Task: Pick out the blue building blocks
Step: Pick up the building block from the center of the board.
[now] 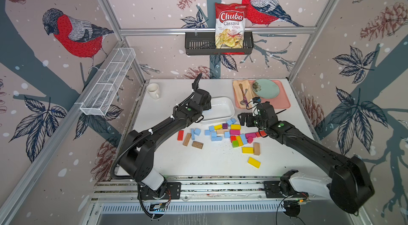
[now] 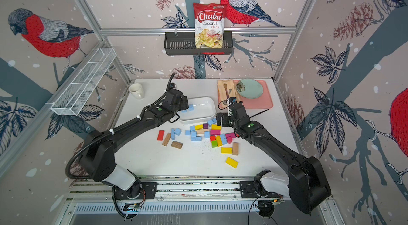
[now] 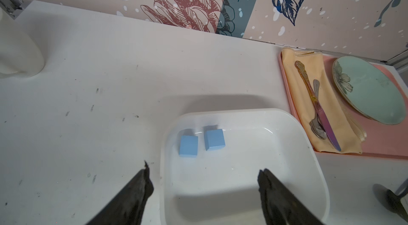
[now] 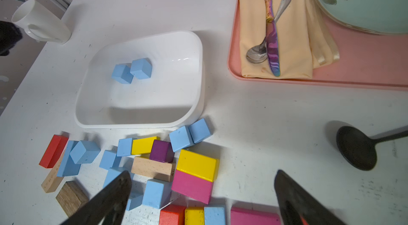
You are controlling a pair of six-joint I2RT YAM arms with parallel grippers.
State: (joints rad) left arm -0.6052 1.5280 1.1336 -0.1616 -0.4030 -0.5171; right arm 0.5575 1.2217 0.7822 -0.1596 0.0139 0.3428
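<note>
Left gripper (image 3: 204,168) hovers over the white dish (image 3: 242,111), jaws wide and empty. Two blue building blocks (image 3: 188,146) lie in the dish just ahead of its tips (a drop-off, by the look). Right gripper (image 4: 202,172), also spread wide and empty, hangs above the mixed pile, with loose blue cubes (image 4: 181,137) just ahead. The next move probably calls for closing on one without nudging its neighbours. Scuffed white tabletop (image 4: 265,124); bird-patterned walls (image 1: 154,3).

in a top view the left arm (image 1: 167,124) hides one end of the white tray (image 1: 225,106) and two blue building blocks (image 3: 214,140) in it. the mug (image 3: 19,53) and green plate (image 4: 375,3) are cut off by wrist views' edges.
</note>
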